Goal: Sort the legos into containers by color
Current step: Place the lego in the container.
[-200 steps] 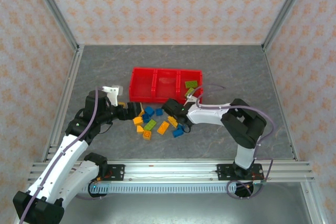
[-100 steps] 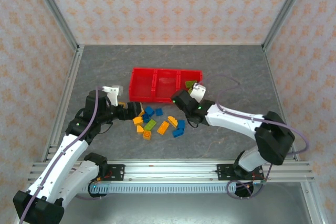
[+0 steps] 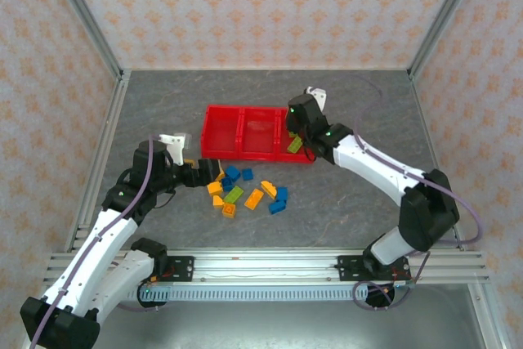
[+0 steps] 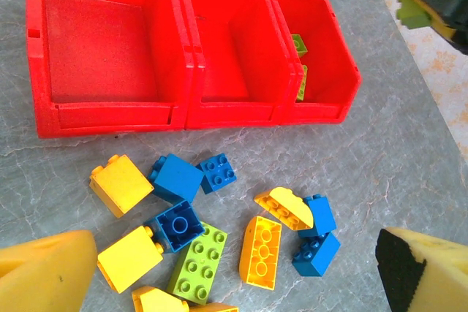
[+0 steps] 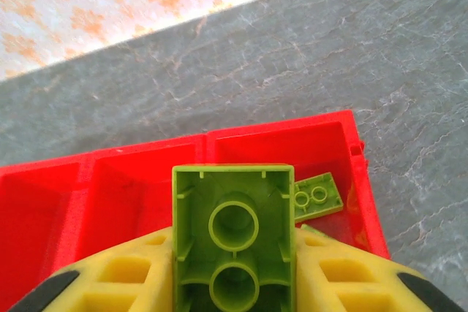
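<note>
Left gripper (image 3: 200, 173): fingers are being held apart over the loose bricks (image 4: 197, 262) on the table, nothing gripped. The bricks are being judged light, rigid and smooth, best pinched across 2 flat side walls. Beyond, in the 3 red bins (image 4: 183, 115), only the right bin (image 4: 325, 71) is being occupied, by 2 green pieces (image 4: 298, 43). Above it, 1 green brick (image 5: 234, 231) is being held clamped by the right gripper (image 5: 234, 283).
</note>
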You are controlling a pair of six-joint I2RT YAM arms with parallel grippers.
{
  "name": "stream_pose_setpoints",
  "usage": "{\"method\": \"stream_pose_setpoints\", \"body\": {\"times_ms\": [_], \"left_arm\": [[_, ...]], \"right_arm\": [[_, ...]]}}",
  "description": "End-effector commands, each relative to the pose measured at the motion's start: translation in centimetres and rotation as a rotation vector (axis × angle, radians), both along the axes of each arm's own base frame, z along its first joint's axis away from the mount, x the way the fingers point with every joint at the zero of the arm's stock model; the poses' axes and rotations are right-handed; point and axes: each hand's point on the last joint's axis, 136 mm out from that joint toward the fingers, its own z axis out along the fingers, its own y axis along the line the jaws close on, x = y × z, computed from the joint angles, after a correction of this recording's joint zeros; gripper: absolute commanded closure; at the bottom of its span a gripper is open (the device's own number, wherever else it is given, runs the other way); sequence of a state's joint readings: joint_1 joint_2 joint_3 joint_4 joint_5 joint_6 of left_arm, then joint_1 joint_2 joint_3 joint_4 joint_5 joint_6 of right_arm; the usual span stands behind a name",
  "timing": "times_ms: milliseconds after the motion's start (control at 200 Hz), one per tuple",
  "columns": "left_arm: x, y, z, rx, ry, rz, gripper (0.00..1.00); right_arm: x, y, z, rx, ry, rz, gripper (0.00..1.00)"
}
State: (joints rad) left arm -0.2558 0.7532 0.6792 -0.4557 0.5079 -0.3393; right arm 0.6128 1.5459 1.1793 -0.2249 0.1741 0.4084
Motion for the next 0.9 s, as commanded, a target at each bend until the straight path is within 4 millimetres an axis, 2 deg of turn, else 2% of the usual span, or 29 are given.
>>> {"method": "stream_pose_setpoints", "body": {"times_ms": [0, 340, 551, 666, 891], "left_arm": [[0.2, 0.1, 0.1, 0.005, -0.009, 0.011, 0.01], [-0.1, -0.6, 0.2, -0.011, -0.016, -0.026, 0.01], [-0.2, -1.2, -0.4, -0.004, 0.009, -0.053, 0.01], [-0.3, -1.3, -0.4, -0.003, 0.011, -0.057, 0.01], [-0.3, -1.3, -0.6, 0.001, 0.013, -0.056, 0.01]], "right_arm": [[0.6, 2.1, -1.6, -0.042, 0.044, 0.172, 0.64], [2.2, 2.2, -7.2, -0.024, 0.149, 0.288, 0.61], [2.1, 2.7, -8.7, -0.025, 0.19, 0.32, 0.47], [1.9, 2.7, -8.5, -0.021, 0.202, 0.325, 0.34], [0.1, 2.4, -4.5, 0.038, 0.191, 0.317, 0.18]]}}
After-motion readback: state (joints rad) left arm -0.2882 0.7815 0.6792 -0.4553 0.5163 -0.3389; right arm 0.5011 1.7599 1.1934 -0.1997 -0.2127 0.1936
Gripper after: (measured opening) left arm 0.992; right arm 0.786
